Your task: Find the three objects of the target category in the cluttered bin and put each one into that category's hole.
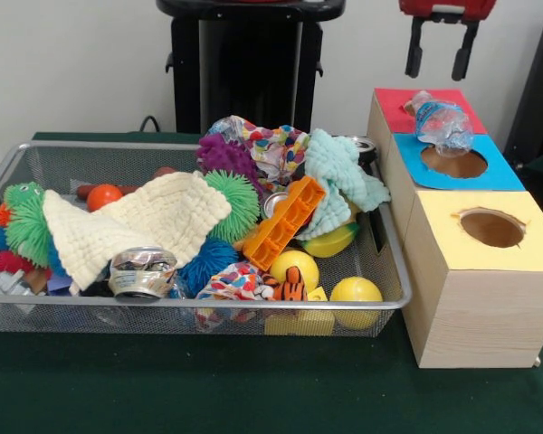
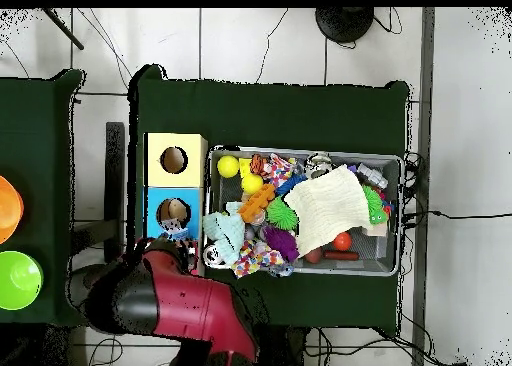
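A clear water bottle (image 1: 441,122) with crumpled walls lies tilted across the line where the red-topped box (image 1: 398,107) meets the blue-topped box (image 1: 498,174), its lower end hanging over the far rim of the hole (image 1: 454,163) in the blue top; it has not dropped in. From overhead the same bottle (image 2: 172,222) shows as a pale glinting patch at the edge of that round hole (image 2: 174,210), nearest the robot's side. The gripper (image 1: 441,56) hangs straight above it, well apart from it, at the top edge of the front view: two black fingers (image 1: 414,50) point down with an empty gap between them, jaws spread and holding nothing. In the overhead view the red arm (image 2: 190,307) covers the gripper itself. The yellow-topped box (image 1: 489,244) stands nearest the camera in the row, its hole showing nothing inside. The bin (image 1: 208,312) of silver wire mesh sits just beside the boxes, heaped with clutter: a cream knitted cloth (image 1: 140,221), a green spiky ball (image 1: 237,203), an orange plastic block (image 1: 285,221), a pale teal cloth (image 1: 339,181), yellow balls (image 1: 356,294) near the front corner, and a crushed silver can (image 1: 140,271) against the front wall. No other clear bottle can be made out among the clutter.
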